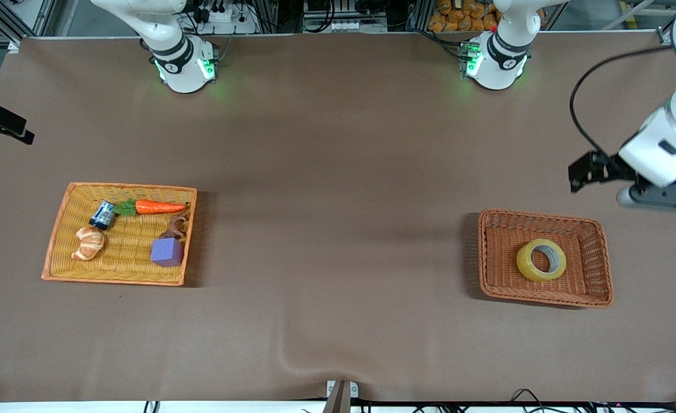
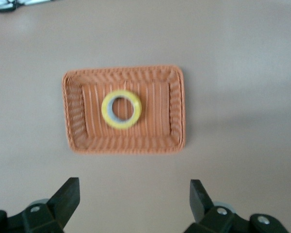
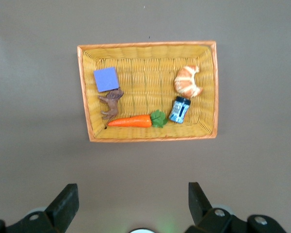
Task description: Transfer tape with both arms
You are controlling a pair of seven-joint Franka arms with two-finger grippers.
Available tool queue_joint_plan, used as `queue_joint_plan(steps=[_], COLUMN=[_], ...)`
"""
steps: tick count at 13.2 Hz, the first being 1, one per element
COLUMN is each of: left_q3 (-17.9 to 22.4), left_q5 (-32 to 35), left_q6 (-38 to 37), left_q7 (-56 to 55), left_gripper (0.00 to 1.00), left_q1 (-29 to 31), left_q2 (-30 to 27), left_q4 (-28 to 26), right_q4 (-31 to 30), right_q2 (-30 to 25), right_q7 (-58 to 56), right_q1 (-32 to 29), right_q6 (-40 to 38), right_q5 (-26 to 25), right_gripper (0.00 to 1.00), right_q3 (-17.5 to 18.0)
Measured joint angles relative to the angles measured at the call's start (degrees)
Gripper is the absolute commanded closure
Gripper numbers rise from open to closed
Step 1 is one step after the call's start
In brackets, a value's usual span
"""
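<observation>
The tape (image 1: 541, 260), a yellowish roll with a grey-white core, lies flat in a brown wicker basket (image 1: 544, 217) toward the left arm's end of the table. It also shows in the left wrist view (image 2: 121, 109), in that basket (image 2: 123, 148). My left gripper (image 1: 668, 198) hangs in the air over bare table beside the basket, at the table's end; its wrist view shows it (image 2: 134, 194) open and empty. My right gripper (image 3: 133, 194) is open and empty, high over the table near its green-lit base; it is partly in the front view, at the left edge.
A yellow wicker tray (image 1: 57, 241) toward the right arm's end holds a carrot (image 1: 160, 207), a croissant (image 1: 89, 242), a purple cube (image 1: 167, 251), a blue can (image 1: 103, 215) and a brown toy figure (image 1: 176, 226). The tray (image 3: 148, 44) shows in the right wrist view too.
</observation>
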Motion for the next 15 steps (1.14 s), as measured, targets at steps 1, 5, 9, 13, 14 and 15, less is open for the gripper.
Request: queue_joint_plan(steps=[1,5,9,13,14,15], left_q3=[-0.04,-0.03,0.23,0.25,0.25,0.5], left_q5=[-0.07,-0.81,-1.1,-3.53,-3.93,-4.36], left_q6=[-1.28,-2.74,-2.95,-2.73,-2.71,-2.71], left_q7=[0.09,0.12,0.13,0.12,0.12,0.12], left_gripper=[0.0,0.0,0.0,0.0,0.0,0.0], left_q1=[0.02,0.62,1.63,2.72,2.76,2.45], left_q2=[-0.36,-0.4,-1.64,-1.87,-1.88,-2.01], left_q4=[0.01,0.13,0.52,0.52,0.51,0.39], right_q4=[0.0,-0.05,-0.2,-0.25,-0.25,-0.25], right_q2=[0.0,0.13,0.48,0.58,0.58,0.59], right_q7=[0.0,0.0,0.0,0.0,0.0,0.0], right_q1=[0.02,-0.27,-0.53,-0.54,-0.55,-0.55], right_q6=[0.61,0.89,0.93,0.93,0.93,0.93], right_q5=[-0.11,-0.06,0.5,0.54,0.54,0.54], right_gripper=[0.0,0.0,0.0,0.0,0.0,0.0], right_q3=[0.39,0.19,-0.06,-0.09,-0.1,-0.1])
